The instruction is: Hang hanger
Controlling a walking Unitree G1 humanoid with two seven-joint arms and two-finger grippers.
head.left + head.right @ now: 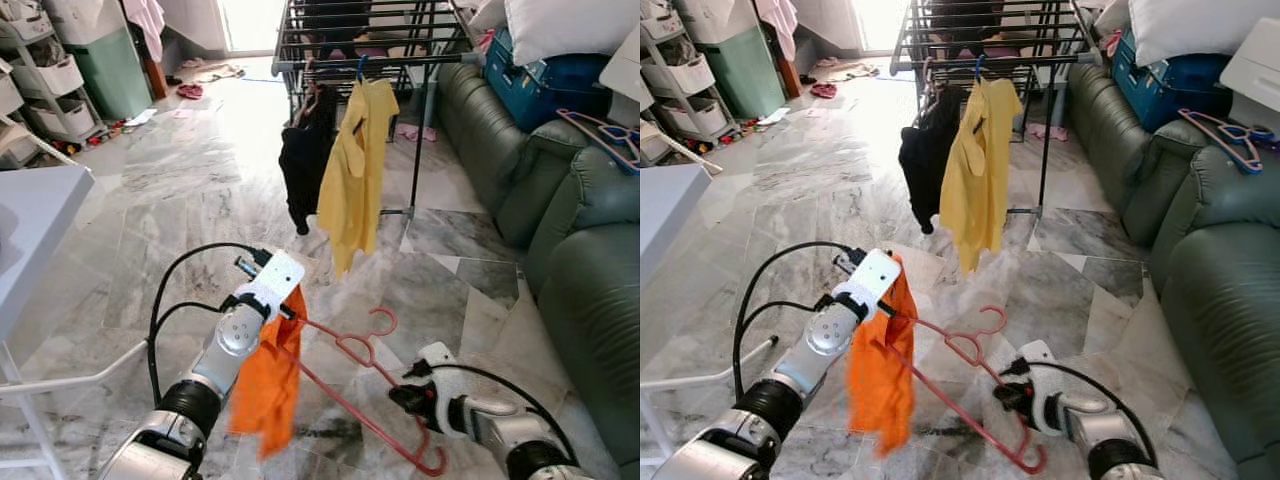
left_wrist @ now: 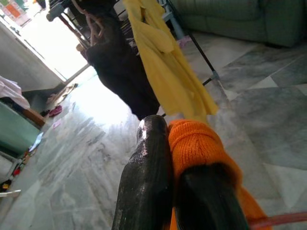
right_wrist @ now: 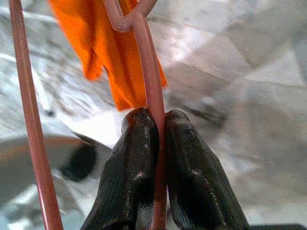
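**Still well short of the rack**

Ahead, the drying rack [image 1: 370, 40] is standing well apart. The right gripper [image 3: 158, 120] is pinching the red hanger [image 1: 370, 400]; the left gripper [image 2: 168, 129] is clamping the orange cloth [image 1: 268, 385] at its far end.

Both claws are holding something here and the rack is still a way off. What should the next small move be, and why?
Probably stay in place and work the orange cloth further onto the hanger, keeping both grips. The right claw is shut on the hanger; the left claw pinches the orange cloth draped at the hanger's other end. The yellow shirt and black garment hang from a rail well beyond the arms, so hooking on looks out of reach.
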